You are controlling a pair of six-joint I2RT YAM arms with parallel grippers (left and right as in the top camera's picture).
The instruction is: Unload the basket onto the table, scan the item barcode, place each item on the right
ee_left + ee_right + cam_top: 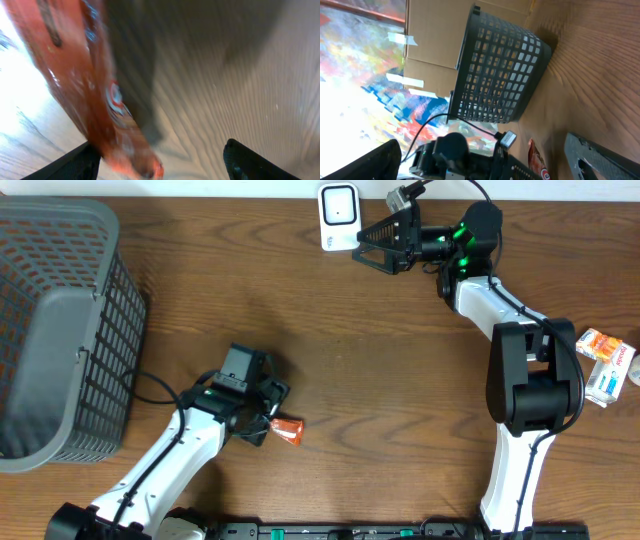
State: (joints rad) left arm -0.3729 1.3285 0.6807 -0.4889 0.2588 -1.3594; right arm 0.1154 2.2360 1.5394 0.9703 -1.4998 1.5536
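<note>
Orange packet (pixel 288 430): front-centre of table, against one finger of left gripper (pixel 271 416); jaws spread wide, no grip evident. Right gripper (pixel 365 242): spread wide, empty, parked beside scanner (pixel 338 215), probably ready to receive packet.

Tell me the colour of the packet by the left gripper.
Orange-red; the packet shows best in the overhead view.

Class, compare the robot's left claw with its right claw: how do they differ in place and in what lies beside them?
The left claw is near the front of the table; the right claw reaches to its far edge. An orange packet lies at the left claw; a white scanner stands by the right claw. Both are open.
</note>
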